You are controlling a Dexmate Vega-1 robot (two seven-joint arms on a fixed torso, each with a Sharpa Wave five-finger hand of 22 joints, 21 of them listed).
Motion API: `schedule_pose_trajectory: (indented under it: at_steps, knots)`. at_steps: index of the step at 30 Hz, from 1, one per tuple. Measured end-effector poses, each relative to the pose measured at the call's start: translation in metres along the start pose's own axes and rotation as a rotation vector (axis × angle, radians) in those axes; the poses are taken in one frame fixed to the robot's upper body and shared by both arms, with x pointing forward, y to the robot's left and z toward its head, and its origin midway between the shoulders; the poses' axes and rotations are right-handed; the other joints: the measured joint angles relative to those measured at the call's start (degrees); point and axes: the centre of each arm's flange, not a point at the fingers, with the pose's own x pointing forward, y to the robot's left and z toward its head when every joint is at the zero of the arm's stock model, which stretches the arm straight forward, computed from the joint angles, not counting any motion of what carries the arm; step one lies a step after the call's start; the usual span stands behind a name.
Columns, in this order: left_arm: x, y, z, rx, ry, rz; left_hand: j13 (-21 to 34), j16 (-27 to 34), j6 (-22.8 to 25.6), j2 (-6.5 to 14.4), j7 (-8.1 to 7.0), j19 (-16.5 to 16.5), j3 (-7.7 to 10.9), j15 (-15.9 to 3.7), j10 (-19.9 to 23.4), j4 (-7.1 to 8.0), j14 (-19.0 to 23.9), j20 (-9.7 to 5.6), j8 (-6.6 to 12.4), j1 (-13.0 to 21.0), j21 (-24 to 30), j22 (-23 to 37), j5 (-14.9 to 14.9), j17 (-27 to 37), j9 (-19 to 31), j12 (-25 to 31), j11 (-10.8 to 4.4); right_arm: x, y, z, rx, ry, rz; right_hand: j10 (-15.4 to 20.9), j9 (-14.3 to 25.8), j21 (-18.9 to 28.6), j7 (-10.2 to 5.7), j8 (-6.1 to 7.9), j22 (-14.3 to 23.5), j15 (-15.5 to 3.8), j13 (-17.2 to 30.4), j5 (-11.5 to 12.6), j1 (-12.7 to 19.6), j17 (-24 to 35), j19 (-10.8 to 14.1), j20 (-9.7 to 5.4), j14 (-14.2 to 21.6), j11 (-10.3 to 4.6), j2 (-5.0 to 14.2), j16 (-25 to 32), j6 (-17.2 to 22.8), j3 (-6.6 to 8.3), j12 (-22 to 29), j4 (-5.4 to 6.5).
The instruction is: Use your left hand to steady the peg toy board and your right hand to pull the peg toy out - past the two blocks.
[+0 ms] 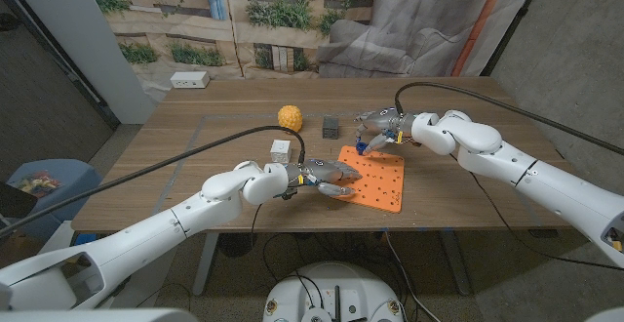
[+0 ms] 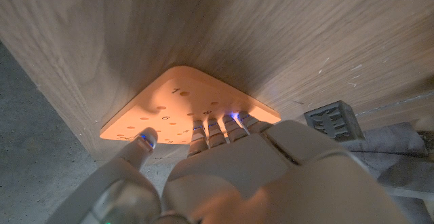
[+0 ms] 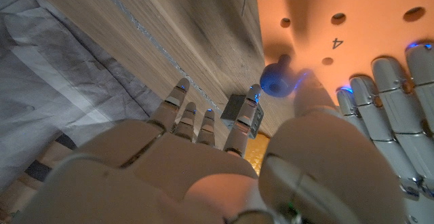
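Left hand (image 1: 317, 177) presses fingertips on the board (image 1: 375, 178) at its 9 o'clock edge. Right hand (image 1: 382, 127) pinches the blue peg (image 3: 278, 79) at the board's 11 o'clock corner. Next, I judge: lift it out past the blocks (image 1: 330, 124).

Boards: one orange peg board (image 1: 375, 179)
Pegs: one blue peg (image 3: 279, 79)
Blocks: two, white (image 1: 281, 149), dark (image 1: 331, 124)
Balls: one yellow (image 1: 290, 117)
Boxes: one white (image 1: 189, 80)

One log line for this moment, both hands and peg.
left hand: pressing orange peg board | right hand: at blue peg, grip unclear | peg: still in board
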Motion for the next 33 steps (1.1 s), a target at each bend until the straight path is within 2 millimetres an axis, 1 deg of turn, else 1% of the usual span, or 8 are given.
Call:
schedule_pose_trajectory:
  at_steps: [8, 11, 18, 20, 23, 24, 29, 33]
  knots:
    - [0.0004, -0.0008, 0.0025, -0.001, -0.002, 0.000, 0.00, 0.00, 0.00, 0.00, 0.01, 0.00, 0.23, 0.00, 0.00, -0.23, 0.00, 0.00, 0.00, 0.00, 0.00, 0.00, 0.00, 0.00, 0.00, 0.21, 0.00, 0.0012, -0.0001, 0.0004, 0.013, -0.005, -0.009, 0.40, 0.24, 0.00, 0.03, 1.14, 0.00, -0.31, 0.00, -0.22, 0.53, 0.00, 0.31, -0.32, 0.31, -0.41, 0.53, 0.00, 1.85, 0.40, 0.00, 0.08]
    - [0.0007, -0.0014, 0.0035, -0.002, -0.001, 0.000, 0.00, 0.00, 0.00, 0.00, 0.02, 0.00, 0.38, 0.00, -0.01, -0.38, 0.00, 0.00, -0.01, 0.00, 0.00, 0.00, 0.00, 0.00, -0.02, 0.21, 0.00, 0.0017, -0.0007, 0.0001, 0.015, -0.005, -0.012, 0.58, 0.26, 0.00, 0.21, 1.83, 0.00, -0.52, 0.00, -0.22, 1.06, 0.00, 0.73, 0.10, 0.52, -0.23, 1.06, 0.00, 3.27, 0.40, 0.00, 0.08]
    - [0.0006, -0.0019, 0.0052, -0.003, -0.003, 0.000, 0.00, 0.00, 0.10, 0.06, 0.13, 0.00, 0.46, 0.00, 0.00, -0.46, 0.00, 0.00, -0.19, 0.37, 0.00, 0.00, 0.00, 0.00, -0.05, 0.19, 0.01, 0.0024, -0.0004, -0.0002, 0.021, -0.003, -0.018, 1.22, 0.53, 0.00, -0.12, 2.70, 0.00, -0.76, 0.00, -0.22, 1.36, 0.00, 1.15, -0.33, 1.17, -0.82, 1.35, 0.30, 4.82, 0.95, 0.00, 0.00]
    - [0.0005, -0.0020, 0.0055, -0.003, -0.002, 0.000, 0.00, 0.00, 0.11, 0.07, 0.14, 0.00, 0.68, 0.00, 0.04, -0.71, 0.00, 0.00, -0.20, 0.37, 0.00, 0.00, 0.00, 0.00, -0.05, 0.19, 0.05, 0.0027, 0.0001, -0.0006, 0.022, -0.002, -0.020, 1.43, 0.52, 0.00, 0.25, 3.03, 0.00, -0.82, 0.00, -0.46, 1.37, 0.00, 1.54, -0.72, 1.23, -1.03, 1.36, 0.29, 5.33, 0.95, 0.00, 0.00]
    - [0.0004, -0.0023, 0.0060, -0.002, -0.003, 0.000, 0.00, 0.00, 0.11, 0.06, 0.15, 0.00, 0.46, 0.00, 0.11, -0.94, 0.00, 0.00, -0.22, 0.37, 0.00, 0.00, 0.00, 0.00, -0.05, 0.09, 0.12, 0.0028, 0.0005, -0.0010, 0.024, -0.001, -0.022, 1.83, 0.80, 0.00, 0.01, 3.25, 0.00, -1.04, 0.00, -0.66, 1.47, -0.01, 1.54, -0.72, 1.44, -1.03, 1.46, 0.29, 5.92, 0.95, 0.00, 0.00]
    - [0.0003, -0.0025, 0.0065, -0.002, -0.004, 0.000, 0.00, 0.00, 0.11, 0.06, 0.15, 0.00, 0.46, 0.00, 0.11, -0.94, 0.00, 0.00, -0.23, 0.37, 0.00, 0.00, 0.00, 0.00, -0.05, 0.08, 0.13, 0.0028, 0.0001, -0.0010, 0.025, -0.002, -0.025, 1.83, 0.80, 0.00, 0.02, 3.38, 0.00, -1.23, 0.00, -0.67, 1.82, -0.01, 1.69, -0.87, 1.63, -1.02, 1.81, 0.29, 5.93, 0.94, 0.00, 0.00]
    - [0.0000, -0.0028, 0.0072, -0.001, -0.003, 0.000, 0.00, 0.00, 0.10, 0.06, 0.15, 0.00, 0.46, 0.00, 0.21, -0.94, 0.00, 0.00, -0.43, 0.37, 0.00, 0.00, 0.00, -0.01, -0.04, 0.00, 0.23, 0.0033, 0.0010, -0.0026, 0.028, 0.000, -0.027, 2.15, 0.86, 0.00, 0.21, 3.91, 0.00, -1.54, 0.00, -0.67, 1.83, 0.27, 2.61, -1.79, 1.95, -1.34, 1.80, 0.50, 7.40, 0.94, 0.00, 0.00]
    - [-0.0001, -0.0032, 0.0077, -0.002, -0.003, 0.000, 0.00, 0.00, 0.09, 0.30, 0.13, 0.00, 0.69, 0.00, 0.21, -1.16, 0.00, 0.00, -0.32, 0.60, 0.00, 0.00, 0.00, -0.01, -0.03, 0.00, 0.23, 0.0035, 0.0009, -0.0034, 0.027, 0.000, -0.029, 2.36, 1.06, 0.00, 0.03, 4.37, 0.00, -1.77, 0.00, -1.10, 1.84, 0.27, 2.87, -2.05, 2.17, -1.12, 1.80, 0.50, 7.99, 0.94, 0.00, 0.00]
